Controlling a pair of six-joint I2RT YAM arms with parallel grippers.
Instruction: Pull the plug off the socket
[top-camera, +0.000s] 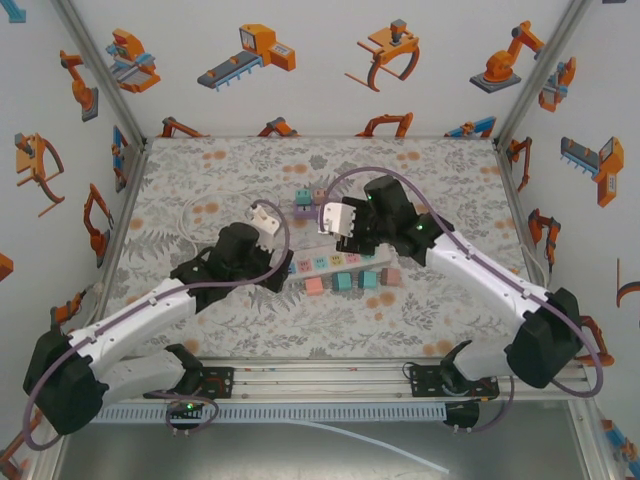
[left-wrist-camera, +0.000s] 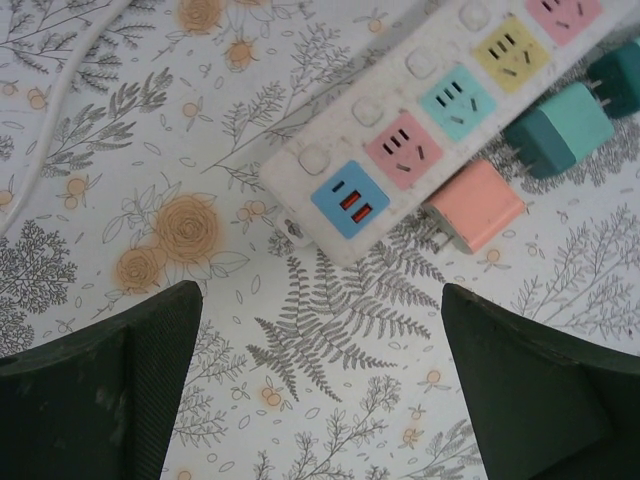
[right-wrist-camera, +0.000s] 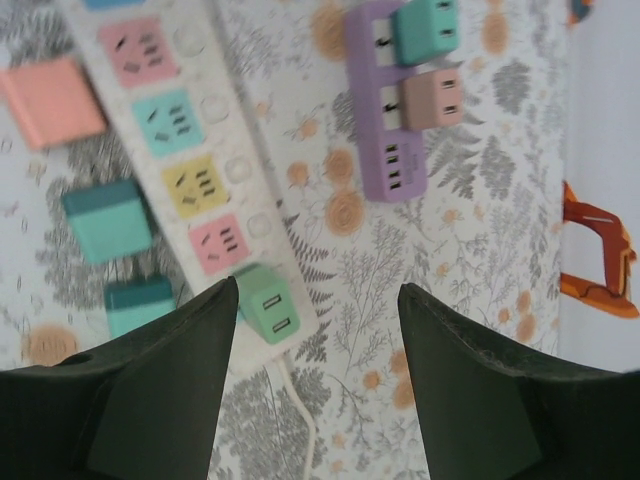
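Hovering, I am keeping nothing pinched: my right gripper (right-wrist-camera: 318, 300) is closing its fingers, and the mint-green cube plug (right-wrist-camera: 265, 305) is sitting at seven o'clock in the white plastic power strip (right-wrist-camera: 237, 168), not yet pulled. My left gripper (left-wrist-camera: 320, 300) is gaping wide.

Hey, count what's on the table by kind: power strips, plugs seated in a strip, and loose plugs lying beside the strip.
Power strips: 2 (white strip, purple strip)
Seated plugs: 3 (green plug, teal plug, pink plug)
Loose plugs: 4 (salmon block, teal block, second teal block, dusty-pink block)
Total: 9
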